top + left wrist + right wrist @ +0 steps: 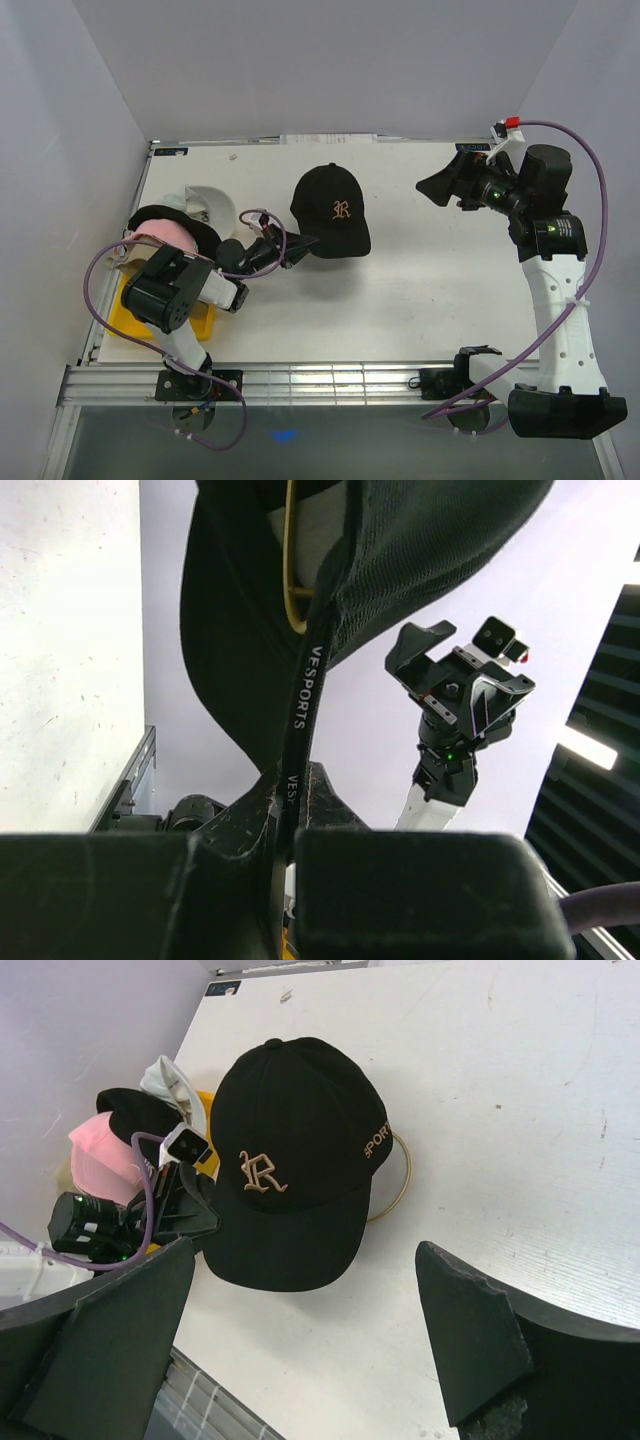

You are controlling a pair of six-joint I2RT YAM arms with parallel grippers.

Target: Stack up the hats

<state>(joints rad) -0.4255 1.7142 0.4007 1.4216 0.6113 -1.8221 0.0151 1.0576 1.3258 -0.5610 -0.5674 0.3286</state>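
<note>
tray point(135, 320) near-left, pink cap point(165, 235) and other hats bunched in it | left gripper point(290, 245) pinching the brim of the black cap point(335, 210), mid-table, a gold ring point(400, 1175) hanging inside the cap | right gripper point(440, 187) far right, jaws wide apart, holding nothing

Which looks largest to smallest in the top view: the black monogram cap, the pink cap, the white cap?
1. black monogram cap
2. pink cap and white cap: both partly hidden, visible parts look alike, so unranked.
</note>
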